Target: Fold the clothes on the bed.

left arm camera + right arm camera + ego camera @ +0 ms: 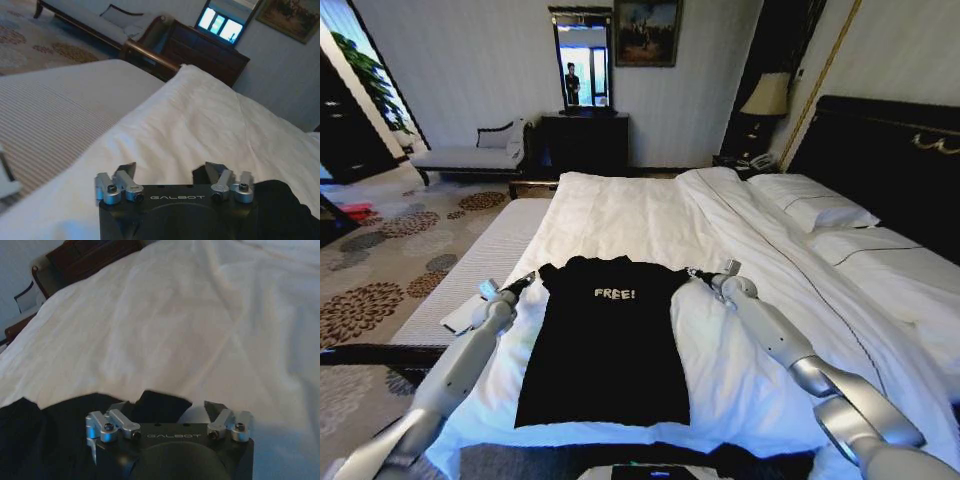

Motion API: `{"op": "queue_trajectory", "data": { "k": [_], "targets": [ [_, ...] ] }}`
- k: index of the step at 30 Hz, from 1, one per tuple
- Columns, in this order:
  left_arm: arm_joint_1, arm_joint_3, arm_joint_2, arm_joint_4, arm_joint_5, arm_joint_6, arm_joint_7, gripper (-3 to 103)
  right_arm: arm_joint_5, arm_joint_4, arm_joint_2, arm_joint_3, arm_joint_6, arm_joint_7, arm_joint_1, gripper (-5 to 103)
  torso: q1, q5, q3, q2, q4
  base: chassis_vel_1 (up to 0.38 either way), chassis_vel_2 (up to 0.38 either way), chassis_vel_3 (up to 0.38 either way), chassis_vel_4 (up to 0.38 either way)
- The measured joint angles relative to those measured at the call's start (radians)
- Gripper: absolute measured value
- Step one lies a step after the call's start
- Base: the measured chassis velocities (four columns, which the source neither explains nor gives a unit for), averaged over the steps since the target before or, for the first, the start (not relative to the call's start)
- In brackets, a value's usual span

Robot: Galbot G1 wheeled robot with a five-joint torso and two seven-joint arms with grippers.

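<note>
Black top (605, 345) flat near bed (650, 215) edge, grippers apart at its shoulders

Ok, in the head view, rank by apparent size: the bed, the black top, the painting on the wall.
1. bed
2. black top
3. painting, though it hangs far from the camera, so it looks smaller than it is.

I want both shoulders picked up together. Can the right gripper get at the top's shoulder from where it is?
Probably yes. The right gripper sits open at the black top's shoulder edge, with rumpled duvet on the bed around it. The left gripper is open at the other shoulder.
</note>
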Motion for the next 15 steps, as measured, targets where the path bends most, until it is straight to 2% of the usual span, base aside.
{"op": "queue_trajectory", "data": {
  "k": [1,2,3,5,7,9,11,13,14,15],
  "targets": [
    [0.0,0.0,0.0,0.0,0.0,0.0,0.0,84,0.0,0.0,0.0,0.0,0.0,0.0,0.0,82,0.0,0.0,0.0,0.0,0.0,0.0,0.0,0.0,0.0],
    [0.02,-0.012,0.013,-0.022,-0.005,0.0,-0.001,89,0.001,0.0,0.003,0.002,-0.003,0.001,-0.003,90,0.0,0.0,0.0,0.0,0.0002,0.0,0.0,0.0,0.0],
    [0.04,-0.024,0.026,-0.042,-0.009,0.0,-0.002,89,0.001,-0.002,0.006,0.004,-0.005,0.002,-0.004,88,0.0,0.0,0.0,0.0,0.0001,0.0,0.0,0.0,0.0],
    [0.081,-0.045,0.049,-0.079,-0.018,0.0,-0.005,98,0.002,-0.01,0.008,0.007,-0.005,0.002,-0.006,78,0.0,-0.0001,0.0,0.0,0.0,0.0,0.0,0.0,0.0],
    [0.097,-0.054,0.056,-0.095,-0.021,0.0,-0.006,100,0.003,-0.012,0.009,0.009,-0.005,0.002,-0.007,78,0.0,0.0,0.0,0.0,-0.0001,0.0,0.0,0.0,0.0],
    [0.121,-0.064,0.065,-0.118,-0.024,-0.001,-0.009,100,0.006,-0.008,0.005,0.018,-0.005,0.006,-0.014,68,0.0,0.0,0.0,0.0,0.0001,0.0,0.0,0.0,0.0],
    [0.146,-0.077,0.07,-0.144,-0.026,-0.002,-0.014,100,0.009,-0.003,-0.001,0.025,-0.004,0.01,-0.019,57,0.0,-0.0002,0.0,0.0,-0.0008,0.0,0.0,0.0,0.0],
    [0.16,-0.085,0.073,-0.158,-0.028,-0.003,-0.016,100,0.01,-0.001,-0.003,0.027,-0.004,0.011,-0.02,57,0.0,-0.0003,0.0,0.0,-0.0009,0.0,0.0,0.0,0.0],
    [0.18,-0.094,0.078,-0.177,-0.031,-0.003,-0.018,100,0.01,0.001,-0.004,0.029,-0.003,0.012,-0.022,51,0.0,-0.0002,0.0,0.0,-0.0007,0.0,0.0,0.0,0.0],
    [0.198,-0.102,0.084,-0.191,-0.032,-0.004,-0.019,100,0.01,0.005,-0.004,0.031,-0.002,0.013,-0.024,51,0.0,0.0001,0.0,0.0,-0.0005,0.0,0.0,0.0,0.0]
  ]
}}
